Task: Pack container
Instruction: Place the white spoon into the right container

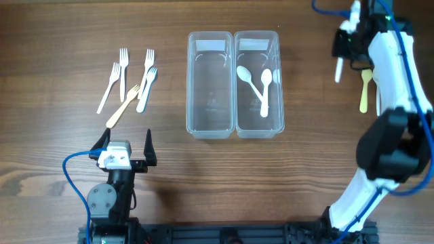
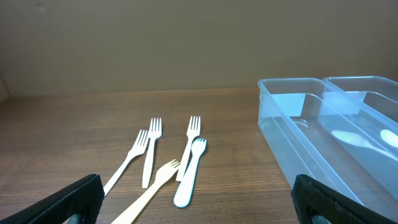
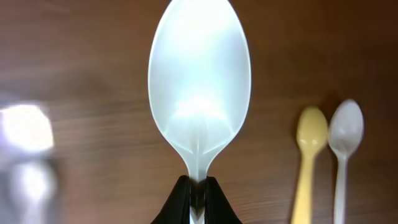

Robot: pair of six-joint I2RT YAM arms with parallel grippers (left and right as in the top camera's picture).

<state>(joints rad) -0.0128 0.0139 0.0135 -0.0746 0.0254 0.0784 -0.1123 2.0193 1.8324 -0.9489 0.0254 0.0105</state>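
A brown wooden table [image 1: 61, 169] fills the overhead view. At its far middle, two clear rectangular plastic containers stand side by side with their long walls touching. The left clear container [image 1: 190, 81] holds nothing. The right clear container [image 1: 280, 81] holds two white plastic spoons [image 1: 247, 80], bowls toward the far end and handles meeting nearer the robot.

The white right arm [image 1: 390, 61] reaches up the right edge of the table, well to the right of the containers. Its right gripper [image 3: 198, 186] is pinched tight on the neck of a large white plastic spoon [image 3: 200, 81], whose bowl points away from the fingers and hangs above the wood. The left gripper [image 1: 127, 140] sits near the front left. Its black fingers [image 2: 68, 202] are spread wide with nothing between them, and they point at the cutlery ahead.

Four white plastic forks [image 1: 123, 64] lie on the left side of the table, well apart from the containers, with their tines toward the far edge. A cream plastic fork [image 1: 124, 105] lies slanted among them and nearest the left gripper.

On the table under the right arm lie a pale yellow plastic spoon [image 3: 311, 143] and, just beside it, a small white plastic spoon [image 3: 345, 130]. Both are parallel.
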